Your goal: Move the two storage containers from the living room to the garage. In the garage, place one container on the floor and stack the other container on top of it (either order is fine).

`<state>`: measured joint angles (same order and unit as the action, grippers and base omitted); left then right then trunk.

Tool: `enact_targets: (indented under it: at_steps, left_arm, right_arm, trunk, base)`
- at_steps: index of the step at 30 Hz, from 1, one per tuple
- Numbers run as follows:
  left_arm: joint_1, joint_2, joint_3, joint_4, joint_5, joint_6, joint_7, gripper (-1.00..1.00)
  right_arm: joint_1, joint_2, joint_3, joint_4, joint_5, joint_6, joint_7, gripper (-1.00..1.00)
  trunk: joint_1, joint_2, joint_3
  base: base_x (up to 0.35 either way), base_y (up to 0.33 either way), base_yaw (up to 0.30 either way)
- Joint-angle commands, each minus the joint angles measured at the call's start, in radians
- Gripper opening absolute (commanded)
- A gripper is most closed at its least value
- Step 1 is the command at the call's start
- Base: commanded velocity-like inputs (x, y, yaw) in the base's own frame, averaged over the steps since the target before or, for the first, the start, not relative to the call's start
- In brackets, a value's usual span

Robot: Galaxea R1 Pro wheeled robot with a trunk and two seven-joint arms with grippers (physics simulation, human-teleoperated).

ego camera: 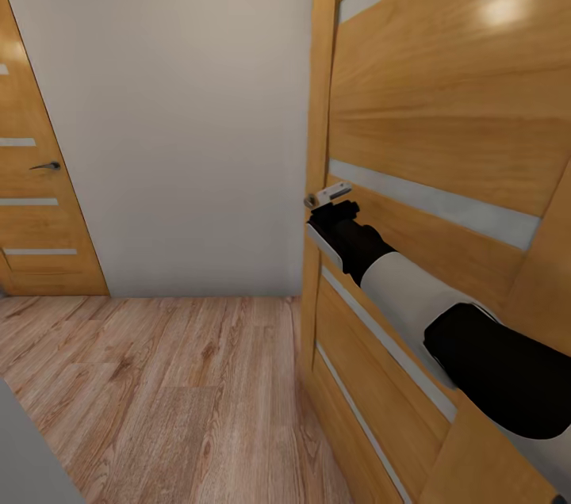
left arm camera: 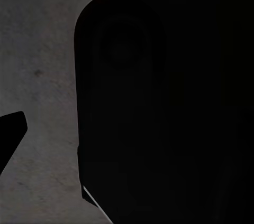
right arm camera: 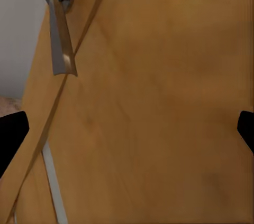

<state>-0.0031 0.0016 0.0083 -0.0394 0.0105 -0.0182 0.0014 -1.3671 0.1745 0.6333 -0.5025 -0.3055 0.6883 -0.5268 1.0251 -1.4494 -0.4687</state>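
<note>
The two storage containers are out of view. A wooden panel door (ego camera: pixel 444 116) with pale stripes stands at the right, seen close up. My right gripper (ego camera: pixel 333 211) is at the door's edge, just under its silver lever handle (ego camera: pixel 329 192). In the right wrist view the gripper (right arm camera: pixel 127 134) is open, its fingertips (right arm camera: pixel 10 134) spread wide with the door panel (right arm camera: pixel 159 102) between them. The lever handle (right arm camera: pixel 61 39) lies beyond the fingers, apart from them. In the left wrist view one dark fingertip (left arm camera: pixel 10 134) shows beside a black robot part (left arm camera: pixel 159 102) over a mottled grey surface.
A light wood-plank floor (ego camera: pixel 159 377) runs to a plain white wall (ego camera: pixel 182 108). A second wooden door (ego camera: pixel 32 203) with a dark handle (ego camera: pixel 46 166) stands at the far left. A grey edge (ego camera: pixel 24 456) cuts the bottom left corner.
</note>
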Motion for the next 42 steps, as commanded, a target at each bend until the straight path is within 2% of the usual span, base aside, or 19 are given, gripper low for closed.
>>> enact_targets:
  at_steps: [1,13,18,20,25,32,42]
  left_arm:
    - [0.0,0.0,0.001,0.0,0.001,-0.002,0.0,1.0]
    - [0.0,0.001,0.002,0.0,0.002,-0.002,0.0,1.0]
    - [0.0,0.001,0.002,0.0,0.002,-0.002,0.0,1.0]
    - [0.0,0.0,0.002,0.0,0.002,-0.002,0.0,1.0]
    - [0.0,0.001,0.001,0.0,0.002,-0.002,-0.001,1.0]
    - [0.0,0.001,0.001,0.0,0.002,-0.002,-0.001,1.0]
    - [0.0,0.001,0.002,0.0,0.002,-0.002,0.0,1.0]
  right_arm:
    - [-0.002,0.0,0.005,0.001,0.021,0.016,-0.014,1.0]
    - [-0.003,0.0,0.005,-0.018,0.026,0.02,-0.018,1.0]
    - [-0.001,0.0,0.005,-0.178,0.011,0.041,0.004,1.0]
    - [0.001,0.0,0.005,-0.217,0.006,0.047,0.061,1.0]
    - [0.002,0.0,0.005,-0.233,0.007,0.052,0.166,1.0]
    - [0.002,0.0,0.005,-0.229,0.013,0.051,0.178,1.0]
    - [0.002,0.0,0.005,-0.228,0.014,0.051,0.179,1.0]
  trunk:
    - [0.0,-0.001,-0.001]
    - [0.0,-0.001,-0.001]
    - [0.0,-0.001,-0.001]
    - [0.0,-0.001,-0.001]
    - [0.0,-0.001,-0.001]
    - [0.0,-0.001,-0.001]
    - [0.0,-0.001,-0.001]
  base:
    - [0.0,0.0,0.0]
    - [0.0,0.0,0.0]
    - [0.0,0.0,0.0]
    - [0.086,0.0,0.0]
    - [0.242,0.0,0.0]
    - [0.292,0.0,0.0]
    - [0.041,0.0,0.0]
